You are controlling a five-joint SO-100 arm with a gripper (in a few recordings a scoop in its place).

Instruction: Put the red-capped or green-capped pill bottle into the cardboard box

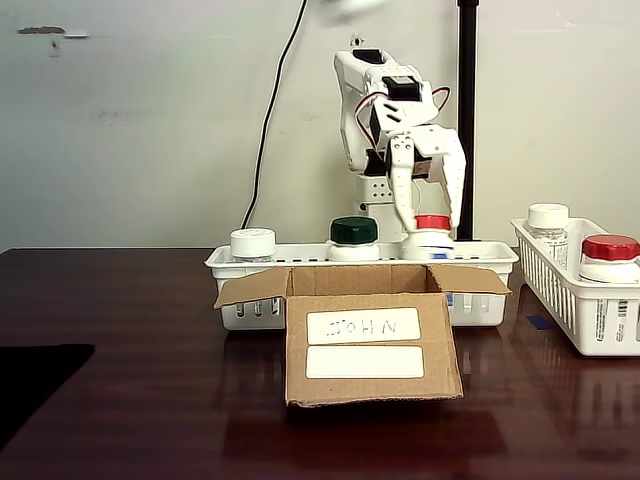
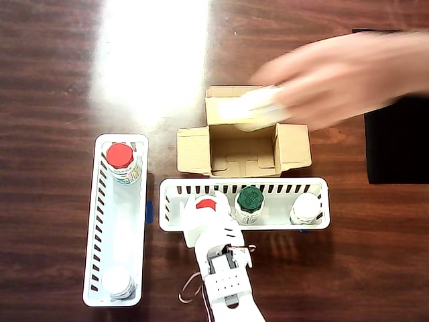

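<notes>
In the fixed view the white arm folds over at its top joint and points its claw (image 1: 432, 215) down at a slant, the two fingers standing either side of the red cap of the pill bottle (image 1: 431, 237); whether they press it I cannot tell. That bottle stands upright at the right end of the white basket (image 1: 240, 262) just behind the cardboard box (image 1: 370, 340), beside a green-capped bottle (image 1: 354, 238). Overhead, a person's blurred hand (image 2: 335, 77) reaches across the surface (image 2: 53, 80) over the open box's far flap.
</notes>
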